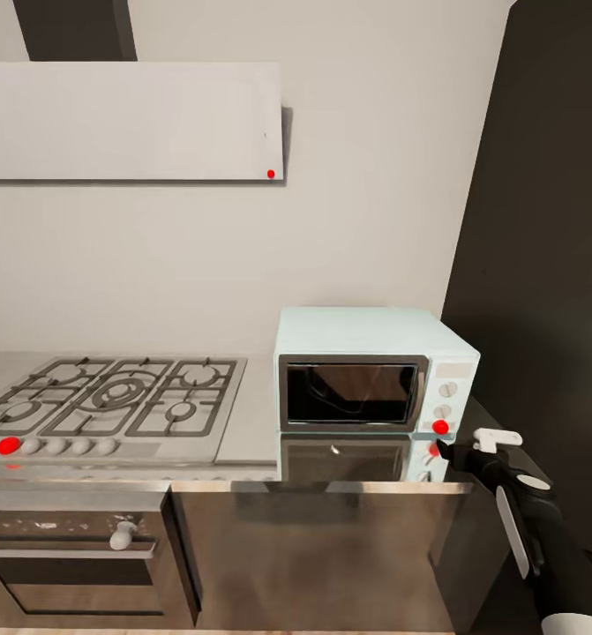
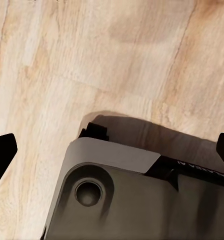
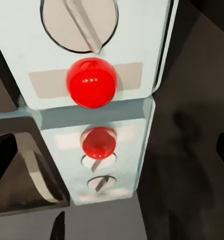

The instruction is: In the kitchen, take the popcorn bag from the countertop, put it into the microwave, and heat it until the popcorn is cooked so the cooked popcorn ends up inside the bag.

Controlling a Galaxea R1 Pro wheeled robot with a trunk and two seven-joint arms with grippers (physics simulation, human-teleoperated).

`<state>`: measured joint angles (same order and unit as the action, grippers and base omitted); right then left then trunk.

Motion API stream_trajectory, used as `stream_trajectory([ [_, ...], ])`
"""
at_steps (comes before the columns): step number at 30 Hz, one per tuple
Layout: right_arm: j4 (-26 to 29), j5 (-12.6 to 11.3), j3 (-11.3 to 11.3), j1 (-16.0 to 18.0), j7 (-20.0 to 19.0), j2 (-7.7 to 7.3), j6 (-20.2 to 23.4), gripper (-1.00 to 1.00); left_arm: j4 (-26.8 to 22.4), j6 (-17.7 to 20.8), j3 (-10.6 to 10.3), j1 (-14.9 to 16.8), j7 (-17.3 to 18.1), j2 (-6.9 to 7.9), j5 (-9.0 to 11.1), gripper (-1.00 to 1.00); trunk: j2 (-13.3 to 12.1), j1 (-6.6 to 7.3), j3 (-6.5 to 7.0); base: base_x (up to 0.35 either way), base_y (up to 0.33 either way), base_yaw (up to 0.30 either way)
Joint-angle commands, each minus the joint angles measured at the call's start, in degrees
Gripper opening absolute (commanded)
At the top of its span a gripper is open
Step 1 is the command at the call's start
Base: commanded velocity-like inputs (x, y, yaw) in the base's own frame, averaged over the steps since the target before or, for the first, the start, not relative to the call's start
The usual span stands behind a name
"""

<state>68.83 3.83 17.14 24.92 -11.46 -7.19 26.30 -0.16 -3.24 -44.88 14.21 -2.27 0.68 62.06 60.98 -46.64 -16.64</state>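
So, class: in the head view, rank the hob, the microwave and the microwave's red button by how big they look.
1. Hob, largest, though foreshortened.
2. Microwave, clearly smaller in the picture.
3. Red button, by far the smallest, just beyond the right gripper.

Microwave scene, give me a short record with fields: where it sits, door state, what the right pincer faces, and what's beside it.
appliance: pale mint boxy microwave on the grey glossy countertop
door: dark glass, closed
contents: cannot tell through the glass
right pincer: just before the microwave's red round button, not touching
beside it: gas hob with grey grates
left wrist view: light wooden floor
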Motion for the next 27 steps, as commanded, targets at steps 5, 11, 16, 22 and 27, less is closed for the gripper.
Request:
stream_trajectory([
  [5, 0.0, 0.5, 0.2, 0.0, -0.5, 0.07, 0.0, 1.00, 0.0, -0.1, -0.5, 0.0, -0.2, 0.09, 0.3, 1.00, 0.0, -0.01, -0.07, 0.141, 0.000, 0.000],
  [11, 0.0, 0.9, 0.2, 0.0, -0.3, 0.15, -0.1, 1.00, 0.0, -0.1, -0.5, 0.0, -0.2, 0.08, 0.3, 1.00, 0.0, -0.01, -0.07, 0.151, 0.000, 0.000],
  [16, -0.2, 1.1, 0.2, 0.0, -0.2, 0.16, -0.1, 1.00, 0.0, -0.2, -0.5, 0.0, -0.2, 0.11, 0.4, 1.00, 0.0, -0.01, -0.07, 0.018, 0.000, 0.000],
  [22, -0.2, 1.3, 0.2, 0.0, 0.1, 0.27, 0.1, -1.00, 0.0, -0.2, -0.5, 0.0, -0.2, 0.12, 0.4, 1.00, 0.0, -0.01, -0.07, 0.002, 0.000, 0.000],
  [27, 0.1, 1.4, 0.2, 0.0, 0.2, 0.24, 0.3, -1.00, 0.0, -0.2, -0.5, 0.0, -0.2, 0.12, 0.4, 1.00, 0.0, -0.01, -0.07, 0.000, 0.000, 0.000],
])
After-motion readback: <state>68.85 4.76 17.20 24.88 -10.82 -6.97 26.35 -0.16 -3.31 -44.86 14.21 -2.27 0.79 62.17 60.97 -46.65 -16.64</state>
